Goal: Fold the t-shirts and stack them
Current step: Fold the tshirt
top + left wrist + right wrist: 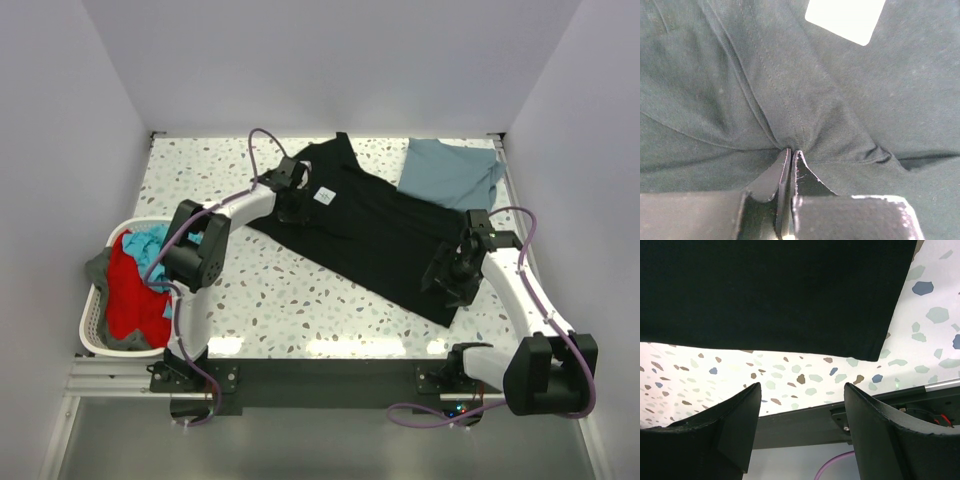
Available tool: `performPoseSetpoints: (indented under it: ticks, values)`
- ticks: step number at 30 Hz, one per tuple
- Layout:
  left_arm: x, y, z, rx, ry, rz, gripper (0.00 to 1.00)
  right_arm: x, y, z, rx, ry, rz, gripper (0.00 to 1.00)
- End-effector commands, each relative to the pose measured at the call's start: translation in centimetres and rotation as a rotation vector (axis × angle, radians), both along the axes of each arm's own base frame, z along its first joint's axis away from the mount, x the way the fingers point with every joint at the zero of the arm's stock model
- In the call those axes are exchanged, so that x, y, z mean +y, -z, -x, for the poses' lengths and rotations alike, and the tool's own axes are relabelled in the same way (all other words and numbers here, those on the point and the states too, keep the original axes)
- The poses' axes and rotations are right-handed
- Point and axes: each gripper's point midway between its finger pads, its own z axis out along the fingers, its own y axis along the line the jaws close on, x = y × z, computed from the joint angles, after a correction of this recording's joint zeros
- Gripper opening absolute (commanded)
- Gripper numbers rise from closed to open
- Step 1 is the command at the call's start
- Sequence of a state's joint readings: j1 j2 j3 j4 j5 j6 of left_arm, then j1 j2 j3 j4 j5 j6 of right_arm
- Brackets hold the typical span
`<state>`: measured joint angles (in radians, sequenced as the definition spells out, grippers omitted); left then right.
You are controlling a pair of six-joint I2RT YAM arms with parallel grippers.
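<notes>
Pinching limp, light black t-shirt [740, 75] cloth tight between left gripper [791, 152] tips, neck label [845, 17] ahead-right; hovering right gripper [801, 405] spread apart, hem [790, 342] just ahead, likely the easiest grab.

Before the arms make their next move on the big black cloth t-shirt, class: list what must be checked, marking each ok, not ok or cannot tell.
1. Left gripper shut on the large black cloth t-shirt, beside its white square neck label: ok.
2. Right gripper holding the shirt's hem: not ok; jaws open, hem not between them.
3. Black shirt free of the slate-blue cloth t-shirt: cannot tell; their edges meet.
4. White plastic laundry basket clear of the shirt: ok, it stands apart at the speckled table's left edge.
</notes>
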<state>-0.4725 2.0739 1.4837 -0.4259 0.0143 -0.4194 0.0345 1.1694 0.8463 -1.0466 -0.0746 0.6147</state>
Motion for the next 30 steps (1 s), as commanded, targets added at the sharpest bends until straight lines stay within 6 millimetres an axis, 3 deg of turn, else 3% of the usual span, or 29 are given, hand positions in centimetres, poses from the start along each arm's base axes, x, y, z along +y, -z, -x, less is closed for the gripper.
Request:
performPoseSetpoints:
  ticks: [1, 6, 12, 22, 30]
  values:
    - [-1.5, -3.1, -2.4, -0.101, 0.040, 0.030, 0.00, 0.4, -0.3, 0.1, -0.018, 0.006, -0.022, 0.71]
    - [-3.4, -5.2, -3.8, -0.156, 0.086, 0.057, 0.00, 0.4, -0.3, 0.1, -0.018, 0.005, -0.021, 0.71]
    - [-6.1, -5.9, -4.6, -0.178, 0.171, 0.089, 0.00, 0.4, -0.4, -0.1, -0.018, 0.005, -0.019, 0.71]
    - [-8.3, -3.4, -4.3, -0.153, 0.293, 0.066, 0.00, 0.4, -0.3, 0.0, -0.009, 0.004, -0.017, 0.71]
    - [-10.3, -2.8, -3.7, -0.150, 0.350, 0.086, 0.00, 0.3, -0.5, 0.0, -0.008, 0.004, -0.012, 0.71]
